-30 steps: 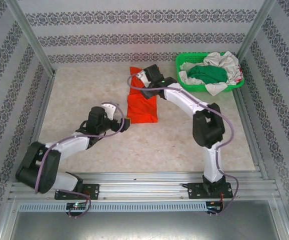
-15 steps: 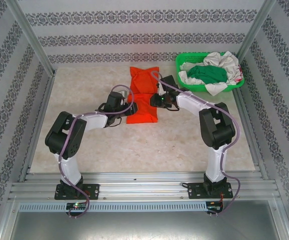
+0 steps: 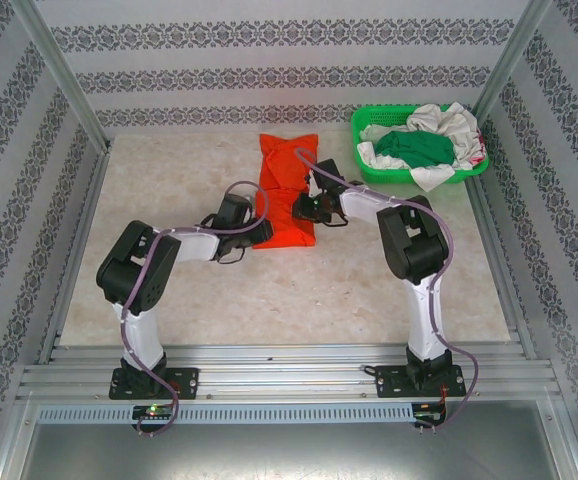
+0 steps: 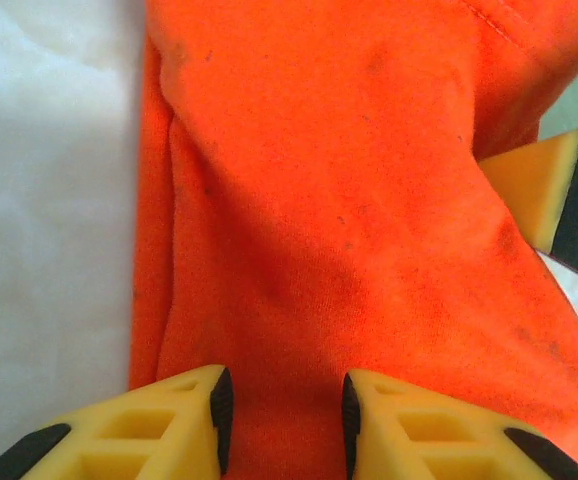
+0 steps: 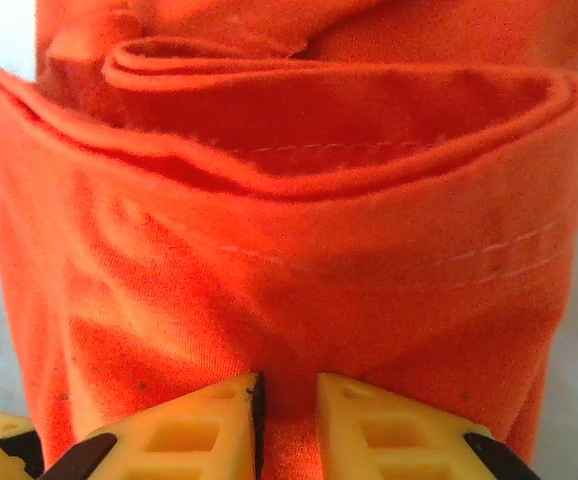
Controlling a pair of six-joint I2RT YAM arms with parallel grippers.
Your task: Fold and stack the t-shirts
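Observation:
The orange-red t-shirt point(image 3: 287, 165) lies folded into a long strip at the middle back of the table. My left gripper point(image 3: 255, 226) is at its near left edge and my right gripper point(image 3: 302, 208) at its right edge, facing each other across the strip. In the left wrist view the jaws point(image 4: 282, 412) stand part open over the orange cloth point(image 4: 349, 200). The right gripper's yellow finger point(image 4: 529, 185) shows beyond it. In the right wrist view the jaws point(image 5: 287, 412) stand narrow over the layered cloth point(image 5: 289, 250).
A green lattice basket point(image 3: 388, 177) stands at the back right, holding a dark green t-shirt point(image 3: 416, 148) and a white one point(image 3: 451, 122). Patterned walls and metal posts enclose the table. Bare tabletop point(image 3: 309, 290) lies between the shirt and the arm bases.
Both arms swung in to the near part of the orange-red strip, the left from the left and the right from the far end. Both sets of jaws narrowed over the cloth.

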